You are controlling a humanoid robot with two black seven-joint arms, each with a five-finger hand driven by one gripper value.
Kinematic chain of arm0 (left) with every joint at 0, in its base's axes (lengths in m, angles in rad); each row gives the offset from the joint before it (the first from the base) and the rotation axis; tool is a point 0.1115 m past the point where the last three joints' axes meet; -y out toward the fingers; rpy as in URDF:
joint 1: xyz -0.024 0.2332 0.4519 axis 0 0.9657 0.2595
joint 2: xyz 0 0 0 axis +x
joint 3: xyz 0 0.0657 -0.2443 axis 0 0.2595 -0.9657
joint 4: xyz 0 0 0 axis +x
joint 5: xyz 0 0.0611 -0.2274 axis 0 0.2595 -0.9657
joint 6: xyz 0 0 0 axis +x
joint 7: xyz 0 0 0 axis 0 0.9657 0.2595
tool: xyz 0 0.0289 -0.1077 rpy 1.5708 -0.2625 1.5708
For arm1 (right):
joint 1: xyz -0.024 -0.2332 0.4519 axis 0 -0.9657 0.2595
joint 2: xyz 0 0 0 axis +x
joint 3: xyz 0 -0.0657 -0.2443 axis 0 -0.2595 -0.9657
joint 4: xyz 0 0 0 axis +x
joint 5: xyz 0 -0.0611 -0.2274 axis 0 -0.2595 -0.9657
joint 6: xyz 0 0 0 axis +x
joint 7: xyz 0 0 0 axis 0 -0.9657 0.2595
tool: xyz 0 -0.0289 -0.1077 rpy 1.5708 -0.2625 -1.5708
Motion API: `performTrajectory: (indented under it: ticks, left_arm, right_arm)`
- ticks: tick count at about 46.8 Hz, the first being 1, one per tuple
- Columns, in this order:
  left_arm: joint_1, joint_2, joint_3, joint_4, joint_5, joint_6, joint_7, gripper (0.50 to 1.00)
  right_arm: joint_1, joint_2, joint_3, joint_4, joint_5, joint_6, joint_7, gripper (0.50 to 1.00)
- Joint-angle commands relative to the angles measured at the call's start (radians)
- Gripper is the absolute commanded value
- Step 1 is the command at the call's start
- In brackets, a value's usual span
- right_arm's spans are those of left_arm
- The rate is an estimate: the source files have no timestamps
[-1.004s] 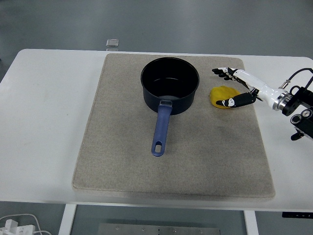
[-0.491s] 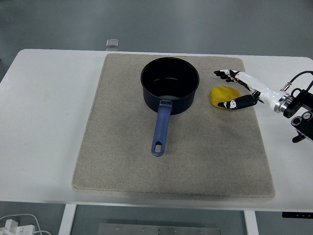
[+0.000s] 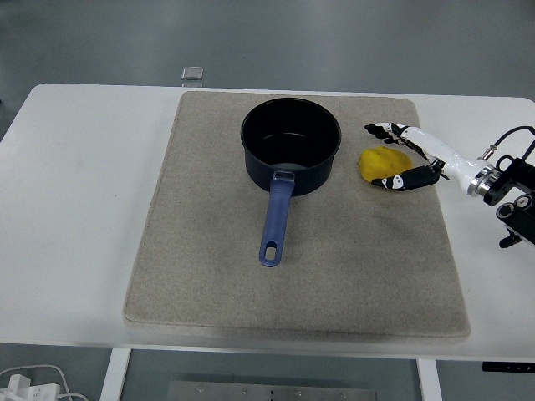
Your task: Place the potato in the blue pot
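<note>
A yellow potato (image 3: pixel 378 162) lies on the beige mat (image 3: pixel 209 251), just right of the blue pot (image 3: pixel 290 144). The pot is dark inside and holds nothing; its blue handle (image 3: pixel 274 219) points toward the near edge. My right hand (image 3: pixel 386 155) reaches in from the right, fingers spread around the potato: the thumb (image 3: pixel 393 180) is at its near side and the other fingers (image 3: pixel 381 129) at its far side. The fingers are not closed on it. The left arm is out of view.
A small grey square object (image 3: pixel 192 73) sits at the table's far edge, behind the mat. The mat covers most of the white table (image 3: pixel 75 209). My right forearm (image 3: pixel 510 185) hangs over the table's right edge.
My right hand has moved slightly toward the near edge and lower. The potato and pot have not moved.
</note>
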Motion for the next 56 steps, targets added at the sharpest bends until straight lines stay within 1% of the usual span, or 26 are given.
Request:
performTrajectory:
  ticks: [1,2,9,15,17,19,21,22,25,26,56]
  left_arm:
    - [0.000,0.000,0.000,0.000,0.000,0.000,0.000,0.999]
    - [0.000,0.000,0.000,0.000,0.000,0.000,0.000,0.999]
    - [0.000,0.000,0.000,0.000,0.000,0.000,0.000,0.999]
    - [0.000,0.000,0.000,0.001,0.000,0.000,0.000,0.999]
    - [0.000,0.000,0.000,0.001,0.000,0.000,0.000,0.999]
    - [0.000,0.000,0.000,0.001,0.000,0.000,0.000,0.999]
    - [0.000,0.000,0.000,0.001,0.000,0.000,0.000,0.999]
    - [0.000,0.000,0.000,0.001,0.000,0.000,0.000,0.999]
    - [0.000,0.000,0.000,0.003,0.000,0.000,0.000,0.999]
    - [0.000,0.000,0.000,0.003,0.000,0.000,0.000,0.999]
    - [0.000,0.000,0.000,0.001,0.000,0.000,0.000,0.999]
  right_arm:
    - [-0.001,0.003,-0.001,-0.002,-0.003,-0.003,0.000,0.826]
    - [-0.001,0.005,-0.001,-0.005,-0.003,-0.003,0.000,0.815]
    - [-0.001,0.031,-0.004,-0.057,-0.001,0.000,0.000,0.815]
    - [0.001,0.038,-0.009,-0.062,-0.001,0.000,0.001,0.809]
    - [-0.001,0.040,-0.009,-0.062,-0.001,-0.001,0.001,0.774]
    - [-0.001,0.040,-0.009,-0.062,0.000,-0.001,0.001,0.727]
    - [-0.001,0.040,-0.010,-0.062,0.000,0.000,0.001,0.701]
    - [-0.001,0.040,-0.010,-0.062,0.000,0.000,0.001,0.664]
    - [-0.001,0.038,-0.012,-0.062,-0.003,0.000,0.000,0.513]
    - [0.001,0.038,-0.015,-0.062,-0.004,0.000,0.000,0.500]
    - [0.008,0.037,-0.024,-0.065,0.002,-0.012,-0.014,0.500]
